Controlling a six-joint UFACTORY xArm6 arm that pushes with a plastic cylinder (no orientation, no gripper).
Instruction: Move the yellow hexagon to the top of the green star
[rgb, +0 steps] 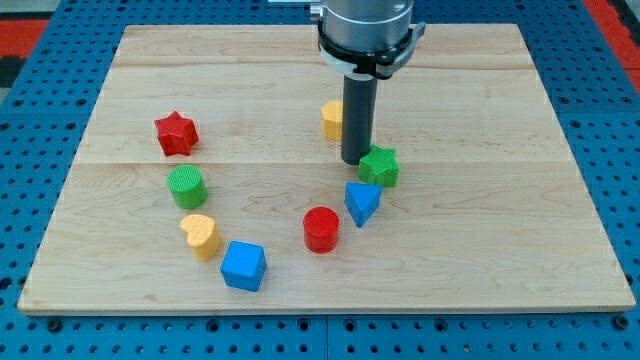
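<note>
At the view's bottom, nearest the board's (520, 200) front edge, sits the blue cube (243, 266), left of centre. Just up and left of it, the yellow heart (200, 235), close beside the cube, can't tell if touching. Right of the cube, the red cylinder (321, 229), standing upright, apart from the cube. Up and right of that, the blue triangle block (362, 203), just beside the red cylinder, small gap between them.

Further back on the left, the green cylinder (186, 187), just above the yellow heart. Behind it, the red star (176, 133), near the green cylinder but apart from it.

Middle right: the green star (380, 166), right above the blue triangle block, nearly touching it. My tip (356, 161) is down on the board just left of the green star, touching or almost touching its left side, can't tell which. The rod stands upright, and its dark shaft hides the right part of the yellow hexagon (332, 119). The hexagon lies behind and left of my tip, up and left of the green star, against or very near the rod.

No hand or grasping part on this arm, just the bare rod, so nothing is held. Blue pegboard (60, 40) surrounds the board.
</note>
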